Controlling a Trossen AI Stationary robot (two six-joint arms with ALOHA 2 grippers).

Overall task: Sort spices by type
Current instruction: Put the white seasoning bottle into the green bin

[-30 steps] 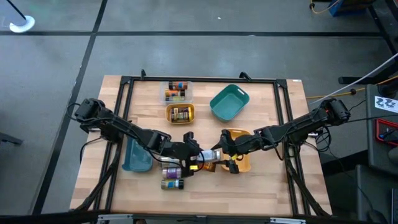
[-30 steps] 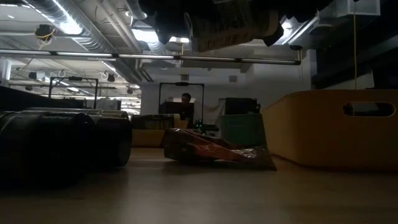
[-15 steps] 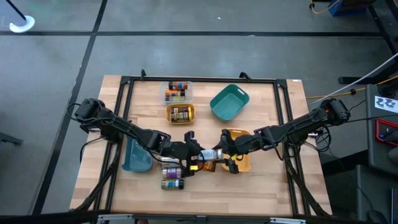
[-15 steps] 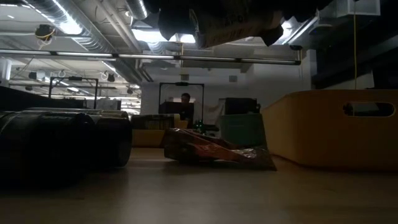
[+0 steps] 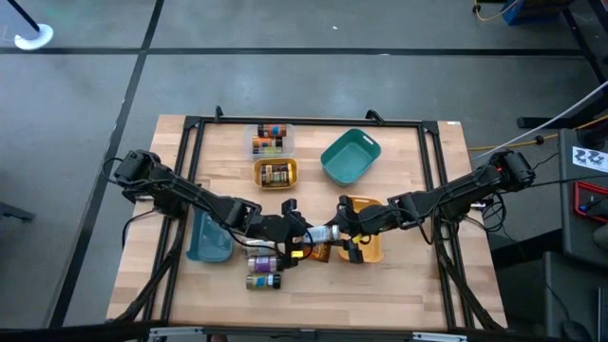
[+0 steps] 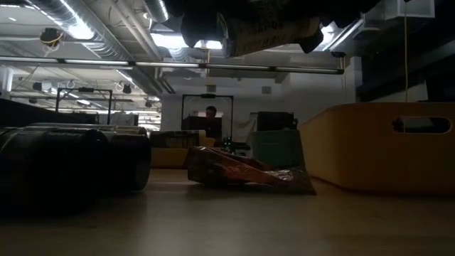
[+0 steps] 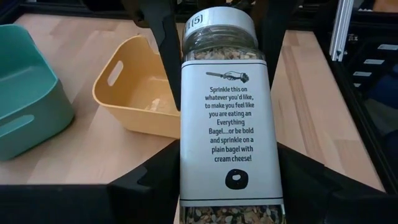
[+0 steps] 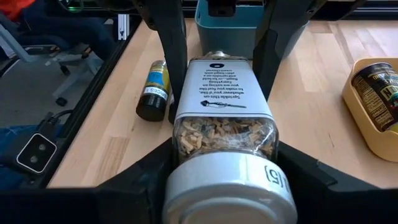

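Both the left gripper (image 5: 302, 231) and right gripper (image 5: 334, 231) pinch one white-labelled, white-capped glass seasoning jar (image 7: 227, 118) mid-handover, while dark-capped jars (image 5: 263, 270) lie unsorted.

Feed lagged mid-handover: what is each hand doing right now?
Left hand: closed on the white-label jar, holding it.
Right hand: fingers either side of the jar's cap end; gripping it.

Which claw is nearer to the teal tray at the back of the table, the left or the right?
Right. The right claw sits just in front of the teal tray; the left claw is a little further left of it. Both hold one jar.
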